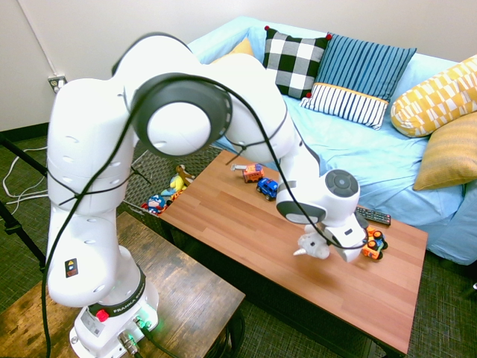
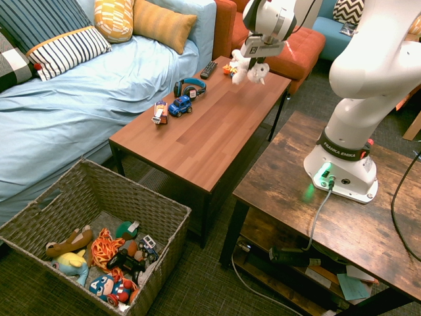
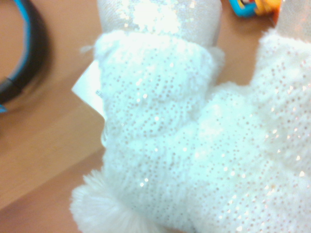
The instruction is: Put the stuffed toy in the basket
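On the floor at the left of the second exterior view: large rectangular grey-brown woven basket (image 2: pixel 89 191), sloped sides, open top. It holds assorted soft toys and figures over most of its floor; only a small patch at the far corner shows bare, but room for another item seems ample. It sits off the corner of the table, low enough to be dropped into from above.

Centre: long reddish-brown wooden coffee table (image 2: pixel 204 135), set in front of the light blue sofa (image 2: pixel 79 99). On its top stand a small orange toy truck (image 2: pixel 159 111) and a blue toy car (image 2: pixel 179 105) side by side, with black-and-blue headphones (image 2: pixel 189 86) just behind them, a black remote control (image 2: pixel 208 68) near the sofa-side edge, and an orange toy car (image 1: pixel 375 243) at the far end.

Right, above the table's far end: soft white plush stuffed toy (image 2: pixel 248 68), glittery pile, limbs hanging loose. It hangs clear of the tabletop, well apart from the basket. The white two-finger gripper (image 2: pixel 255 52) is closed onto the toy's upper body, pointing down, which leaves the limbs to dangle. The wrist view is filled with white fur (image 3: pixel 194 145), with a paper tag (image 3: pixel 90 90) at its side.

Judged status: toy lifted; carry across the table's length to the basket not yet done.
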Controlling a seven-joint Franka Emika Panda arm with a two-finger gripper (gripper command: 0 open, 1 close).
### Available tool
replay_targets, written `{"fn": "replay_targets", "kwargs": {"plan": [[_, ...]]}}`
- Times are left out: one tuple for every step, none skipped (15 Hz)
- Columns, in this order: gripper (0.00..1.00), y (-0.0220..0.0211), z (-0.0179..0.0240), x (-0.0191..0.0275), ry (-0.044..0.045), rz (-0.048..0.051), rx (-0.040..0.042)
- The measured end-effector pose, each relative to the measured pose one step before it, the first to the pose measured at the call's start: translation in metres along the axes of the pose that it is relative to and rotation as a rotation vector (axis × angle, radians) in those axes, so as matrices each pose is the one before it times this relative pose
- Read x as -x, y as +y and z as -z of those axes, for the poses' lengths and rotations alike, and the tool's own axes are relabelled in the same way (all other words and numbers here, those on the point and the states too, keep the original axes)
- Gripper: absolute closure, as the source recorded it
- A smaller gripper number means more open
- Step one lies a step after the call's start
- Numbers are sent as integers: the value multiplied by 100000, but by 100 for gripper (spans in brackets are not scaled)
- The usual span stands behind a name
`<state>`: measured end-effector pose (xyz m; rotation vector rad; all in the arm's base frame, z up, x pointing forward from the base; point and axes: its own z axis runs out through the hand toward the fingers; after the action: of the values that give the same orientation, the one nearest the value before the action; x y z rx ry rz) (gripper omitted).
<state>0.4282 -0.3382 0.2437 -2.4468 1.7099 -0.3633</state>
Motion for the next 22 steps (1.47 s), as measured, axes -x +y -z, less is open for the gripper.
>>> {"fn": "replay_targets", "kwargs": {"plan": [[100, -1950, 2376, 425, 1239, 2803, -668], [100, -2330, 2213, 625, 1515, 2547, -418], [100, -2754, 2095, 997, 1672, 2644, -408], [100, -2825, 1791, 1247, 1213, 2454, -341], [100, -2813, 1569, 1403, 855, 2429, -372], [100, -2843, 1371, 1637, 602, 2487, -432], [100, -2709, 1196, 1660, 461, 2126, -427], [100, -2510, 1049, 1870, -96, 2042, -518], [100, -2397, 960, 2143, -340, 2210, -647], [100, -2119, 869, 2158, -318, 1959, -515], [100, -1788, 737, 2003, -294, 1831, -477], [100, -1758, 653, 2097, -494, 1670, -580], [100, -1763, 486, 2098, -551, 1807, -700], [100, -1850, 397, 2211, -568, 1907, -1063], [100, -1842, 309, 2424, -1201, 2618, -1064], [100, -1725, 255, 2598, -1639, 2156, -439], [100, -154, 53, 85, 374, 353, -2], [100, -714, 240, 191, 1752, 483, -112], [100, -1482, 388, 479, 1857, 238, -738], [100, -2024, 169, 972, 727, 1137, -754], [100, -2281, -238, 1425, 449, 1519, -184], [100, -2409, -682, 1794, -375, 1560, -15]]}}
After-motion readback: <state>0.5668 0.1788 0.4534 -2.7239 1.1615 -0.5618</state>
